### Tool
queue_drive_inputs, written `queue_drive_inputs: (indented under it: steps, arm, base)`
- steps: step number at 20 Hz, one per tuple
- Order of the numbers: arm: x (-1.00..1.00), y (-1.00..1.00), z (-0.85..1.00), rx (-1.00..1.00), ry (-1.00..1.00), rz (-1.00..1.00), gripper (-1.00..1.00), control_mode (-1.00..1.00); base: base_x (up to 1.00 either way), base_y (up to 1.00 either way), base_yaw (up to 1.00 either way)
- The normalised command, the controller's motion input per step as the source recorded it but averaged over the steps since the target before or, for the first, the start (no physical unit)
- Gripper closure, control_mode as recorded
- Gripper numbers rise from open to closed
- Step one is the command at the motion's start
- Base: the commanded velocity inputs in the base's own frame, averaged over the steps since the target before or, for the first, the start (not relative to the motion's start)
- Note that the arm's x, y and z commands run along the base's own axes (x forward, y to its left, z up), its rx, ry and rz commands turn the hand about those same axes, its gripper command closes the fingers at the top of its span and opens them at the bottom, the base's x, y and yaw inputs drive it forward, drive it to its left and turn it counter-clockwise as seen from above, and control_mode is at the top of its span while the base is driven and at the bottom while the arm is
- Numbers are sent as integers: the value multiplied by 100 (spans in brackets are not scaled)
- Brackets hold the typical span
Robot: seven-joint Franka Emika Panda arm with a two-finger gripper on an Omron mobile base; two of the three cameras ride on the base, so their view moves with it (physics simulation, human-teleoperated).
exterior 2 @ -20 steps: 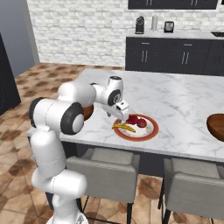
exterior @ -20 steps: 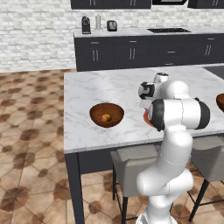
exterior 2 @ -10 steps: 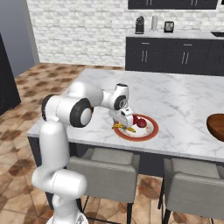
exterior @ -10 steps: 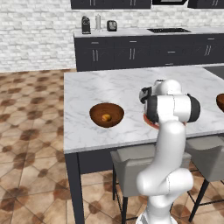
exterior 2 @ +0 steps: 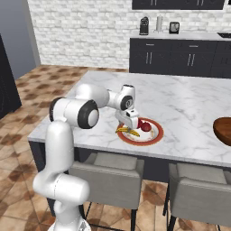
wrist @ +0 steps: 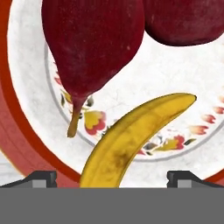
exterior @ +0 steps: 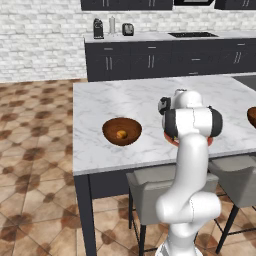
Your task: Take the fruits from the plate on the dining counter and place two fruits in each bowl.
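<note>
Straddling a brown-flecked yellow banana (wrist: pixel 131 140) on the red-rimmed plate (wrist: pixel 26 131), wide-spread gripper (wrist: pixel 111 177) fingers.

A yellow banana (wrist: pixel 131 140) is lying curved across the white plate (wrist: pixel 26 87), its near end running down between the two dark finger tips (wrist: pixel 41 178) of the gripper (wrist: pixel 111 179), which are standing wide apart. Above it, a dark red pear-shaped fruit (wrist: pixel 92 43) is pointing its stem toward the red rim. A second red fruit (wrist: pixel 188 22) is sitting beside it, touching.
</note>
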Motion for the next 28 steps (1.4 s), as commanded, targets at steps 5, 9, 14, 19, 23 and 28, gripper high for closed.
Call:
queue_drive_inputs:
  steps: [5,9,14,19,23,28]
  arm:
    - [-31,0,-20,1,-5,-2,-100,-100]
    - [-15,0,-8,0,-14,0,-100,-100]
    - [8,0,-16,0,-12,-2,-100,-100]
    - [10,0,-7,0,-6,-4,-100,-100]
    - [17,0,-7,0,0,-4,-100,-100]
    - [14,0,-3,0,0,-3,-100,-100]
  base:
    - [0,0,0]
    - [0,0,0]
    - [0,0,0]
    - [0,0,0]
    - [0,0,0]
    - [0,0,0]
